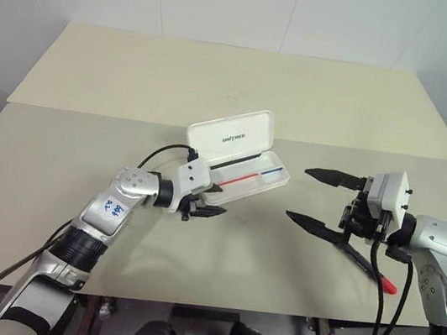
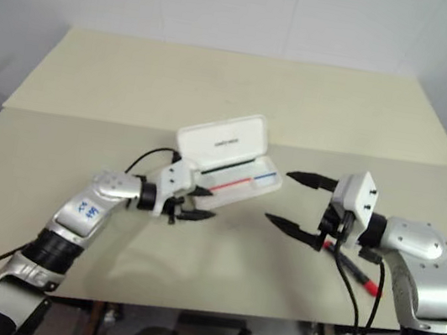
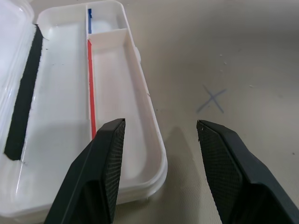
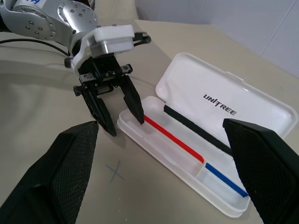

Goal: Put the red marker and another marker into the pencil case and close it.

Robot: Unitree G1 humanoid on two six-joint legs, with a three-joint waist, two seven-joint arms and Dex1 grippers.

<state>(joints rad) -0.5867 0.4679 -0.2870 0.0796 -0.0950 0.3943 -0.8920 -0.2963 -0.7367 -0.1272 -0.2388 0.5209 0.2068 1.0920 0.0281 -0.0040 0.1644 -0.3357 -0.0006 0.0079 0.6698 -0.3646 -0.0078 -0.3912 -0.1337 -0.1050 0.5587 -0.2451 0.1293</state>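
Your left pincer (image 1: 210,211) hangs empty, fingers apart, at the near end of the open pencil case (image 1: 243,175) mid-desk (image 1: 136,77). Your right pincer (image 1: 321,198) gapes wide, empty. It partly hides the red marker (image 1: 386,283) beneath; you see its dark barrel and red end.

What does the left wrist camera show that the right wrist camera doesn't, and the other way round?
Left wrist view: the left gripper's textured finger faces close up, standing apart, one over the tray, one over the table. Right wrist view: that gripper from the front, the lid's UNITREE lettering, and the right gripper's wide-open fingers. Both: the open pencil case, its red and blue lines, and the pencilled cross.
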